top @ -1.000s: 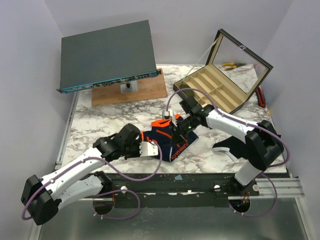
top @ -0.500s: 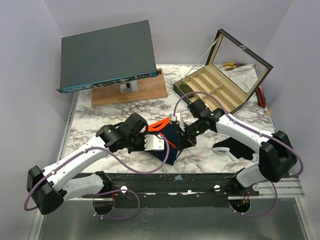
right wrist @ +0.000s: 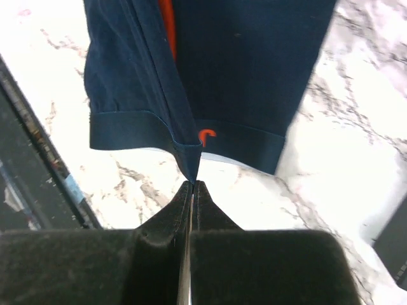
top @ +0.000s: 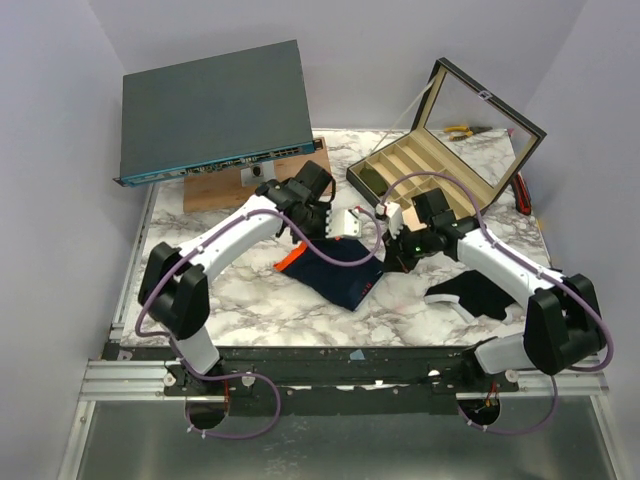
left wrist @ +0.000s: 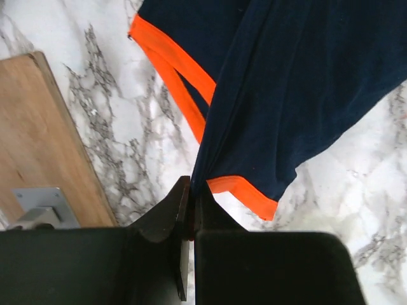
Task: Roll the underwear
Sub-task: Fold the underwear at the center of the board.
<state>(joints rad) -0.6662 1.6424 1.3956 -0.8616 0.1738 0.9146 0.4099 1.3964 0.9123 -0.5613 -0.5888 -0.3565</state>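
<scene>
The underwear (top: 340, 270) is navy with orange trim and hangs over the middle of the marble table between my two grippers. My left gripper (top: 333, 228) is shut on its far edge; in the left wrist view the jaws (left wrist: 193, 190) pinch navy cloth (left wrist: 299, 89) beside the orange trim (left wrist: 245, 190). My right gripper (top: 393, 258) is shut on the right corner; in the right wrist view the jaws (right wrist: 193, 183) pinch a fold of the hem (right wrist: 184, 149), and the cloth (right wrist: 241, 70) hangs away from them.
A black cloth with a white edge (top: 470, 298) lies at the right front. An open compartment box (top: 440, 170) stands at the back right. A grey device (top: 215, 108) rests on a wooden board (top: 270, 185) at the back left.
Both grippers have carried the underwear away from the front edge toward the back. The left arm swung far back and right; the garment now hangs in folds from both grippers.
</scene>
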